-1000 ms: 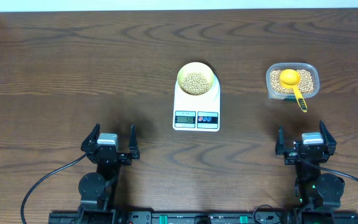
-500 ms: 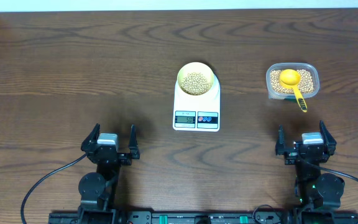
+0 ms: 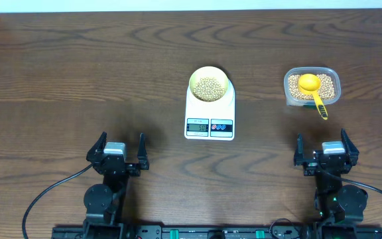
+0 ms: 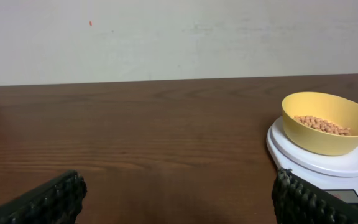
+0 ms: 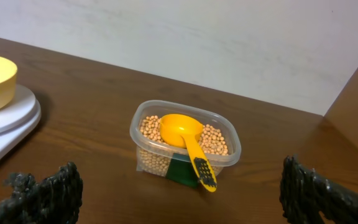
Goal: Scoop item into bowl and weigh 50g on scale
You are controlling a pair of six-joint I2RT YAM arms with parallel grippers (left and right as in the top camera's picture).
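The left claw (image 3: 120, 142) is seen spread to its full width, with nothing held and nothing touched between its fingers (image 4: 48, 200). The right claw (image 3: 322, 143) is likewise spread wide and empty, its fingers (image 5: 50, 191) clear of every object. Both are held raised at the near edge of the worktop (image 3: 58, 79).

The scale (image 3: 209, 111) is laid with its long axis running from the far side towards the robot, and its display (image 3: 197, 127) is turned to the near edge. The bowl (image 3: 191, 85) is set upright on the far end of the scale, and a layer of beans (image 3: 209, 87) is held in it. The digits on the display cannot be read.

The scale and bowl are placed ahead of the claws and between them, well apart from both, somewhat nearer the left one. In the left wrist view they are found at the right; in the right wrist view, at the left edge.

A clear tub (image 3: 288, 86) of beans is stood ahead of the right claw, apart from it. A yellow scoop (image 3: 309, 83) is rested in the tub, its handle pointed over the rim towards the near edge.
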